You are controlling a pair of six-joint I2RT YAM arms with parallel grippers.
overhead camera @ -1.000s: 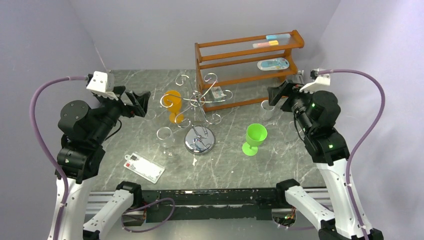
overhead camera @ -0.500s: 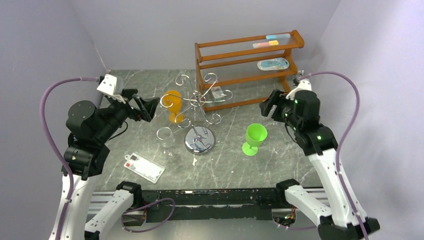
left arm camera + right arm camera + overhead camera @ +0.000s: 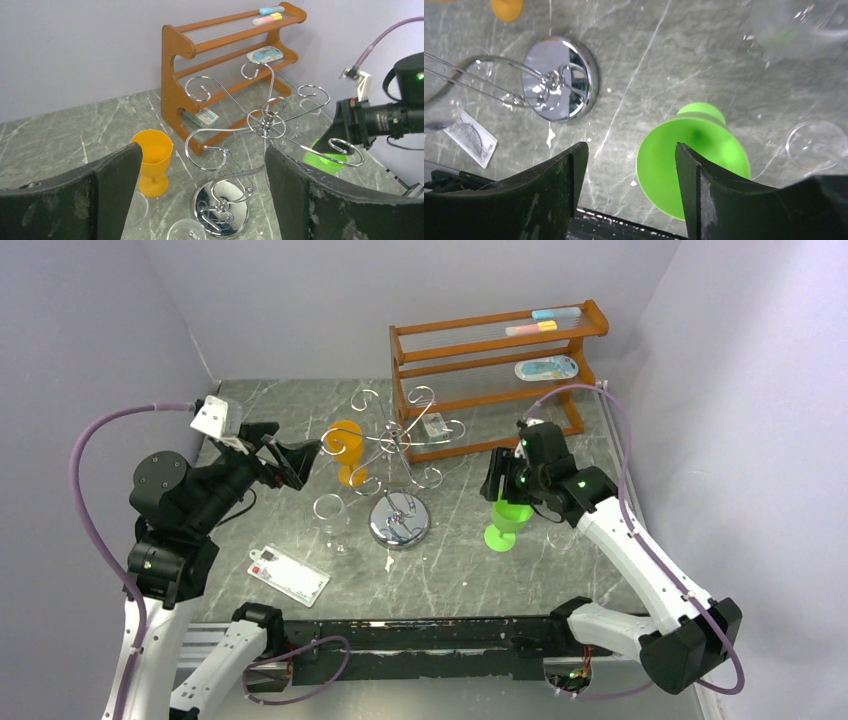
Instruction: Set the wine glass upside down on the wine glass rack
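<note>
The chrome wine glass rack (image 3: 400,452) with curled arms stands mid-table on its round shiny base (image 3: 400,521); it also shows in the left wrist view (image 3: 267,120) and its base in the right wrist view (image 3: 561,77). A green wine glass (image 3: 510,515) stands upright right of it. My right gripper (image 3: 497,480) is open and empty just above it; in the right wrist view (image 3: 629,185) the green bowl (image 3: 694,160) lies under the right finger. My left gripper (image 3: 295,462) is open and empty, left of an orange glass (image 3: 348,450), facing the rack (image 3: 200,190).
A brown wooden three-tier shelf (image 3: 495,350) stands behind the rack. A clear glass (image 3: 332,515) stands left of the rack base, another (image 3: 560,535) right of the green glass. A white card (image 3: 288,573) lies near the front left.
My right arm has swung left and down from beside the shelf to over the green glass. My left gripper has moved a little right toward the orange glass.
</note>
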